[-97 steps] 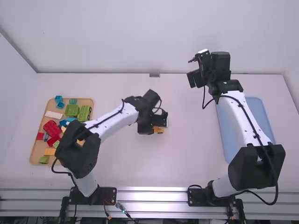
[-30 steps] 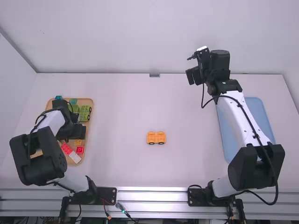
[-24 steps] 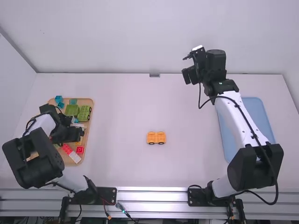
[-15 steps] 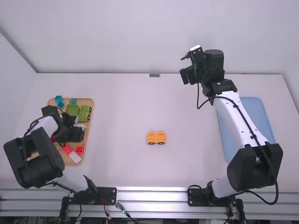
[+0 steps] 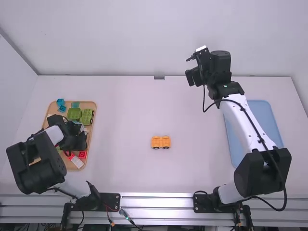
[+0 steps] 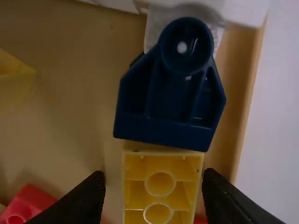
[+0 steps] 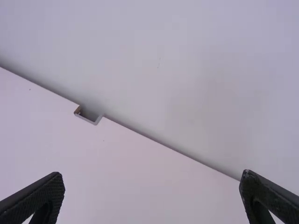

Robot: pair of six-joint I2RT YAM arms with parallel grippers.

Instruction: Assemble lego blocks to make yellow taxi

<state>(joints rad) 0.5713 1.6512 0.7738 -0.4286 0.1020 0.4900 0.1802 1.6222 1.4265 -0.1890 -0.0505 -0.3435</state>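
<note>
Here, yellow block (image 6: 160,184), navy piece (image 6: 170,102) beside it

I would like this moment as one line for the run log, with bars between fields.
left gripper: open around yellow block, over tray | right gripper: open, empty | yellow wheeled piece: on table | assembly: unfinished

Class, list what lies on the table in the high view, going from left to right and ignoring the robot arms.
Shallow light-brown tray holding coloured lego blocks → orange-yellow lego piece with black wheels → flat light-blue tray.
</note>
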